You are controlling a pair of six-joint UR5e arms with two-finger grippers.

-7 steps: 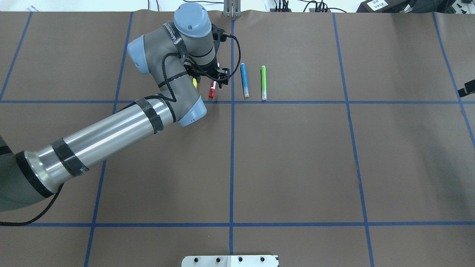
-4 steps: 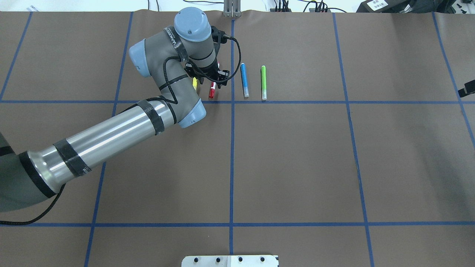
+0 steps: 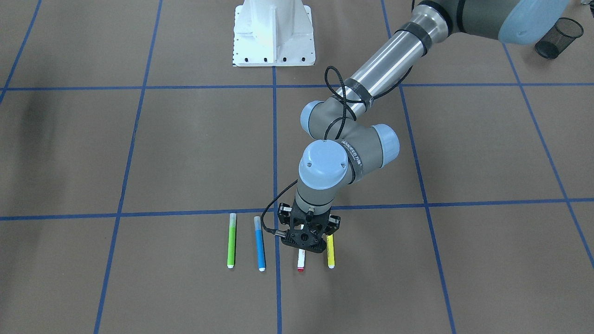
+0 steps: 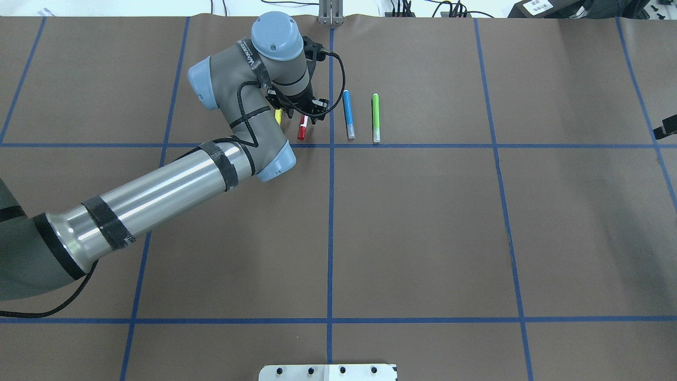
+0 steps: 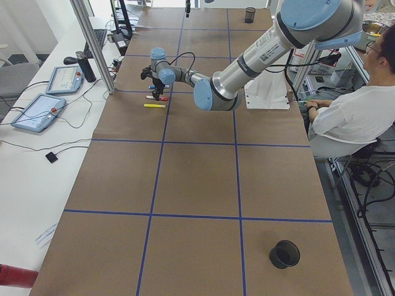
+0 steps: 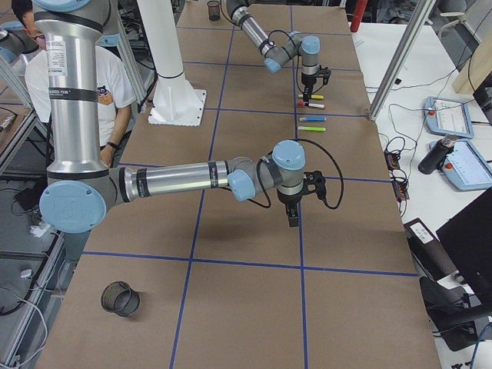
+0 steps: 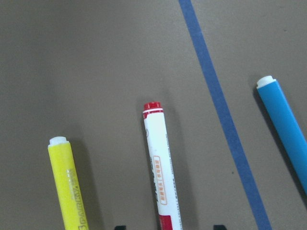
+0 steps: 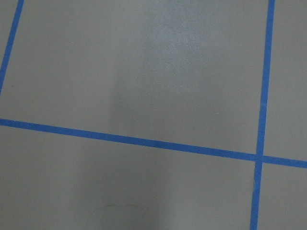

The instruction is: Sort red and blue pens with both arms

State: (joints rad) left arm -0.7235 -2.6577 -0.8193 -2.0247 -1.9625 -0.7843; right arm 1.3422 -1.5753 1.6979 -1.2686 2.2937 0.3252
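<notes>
The red pen (image 4: 302,129), white-barrelled with a red cap, lies on the brown table beside the blue pen (image 4: 348,114). My left gripper (image 4: 302,115) hangs straight over the red pen and is open. In the left wrist view its two black fingertips (image 7: 120,226) sit either side of the red pen (image 7: 160,177), with the blue pen (image 7: 285,124) off to the right. From the front the red pen (image 3: 300,262) pokes out under the left gripper (image 3: 306,239). My right gripper (image 6: 294,215) hovers over bare table far from the pens; I cannot tell whether it is open or shut.
A yellow marker (image 4: 277,117) lies just left of the red pen and a lime-green marker (image 4: 375,117) lies right of the blue pen. A black mesh cup (image 3: 557,35) stands near the left arm's base, another (image 6: 119,298) near the right's. A white pedestal (image 3: 274,32) and a seated person (image 5: 352,111) are behind.
The left arm's wrist and elbow have shifted slightly over the red pen, uncovering more of the yellow marker. The pens have not moved.
</notes>
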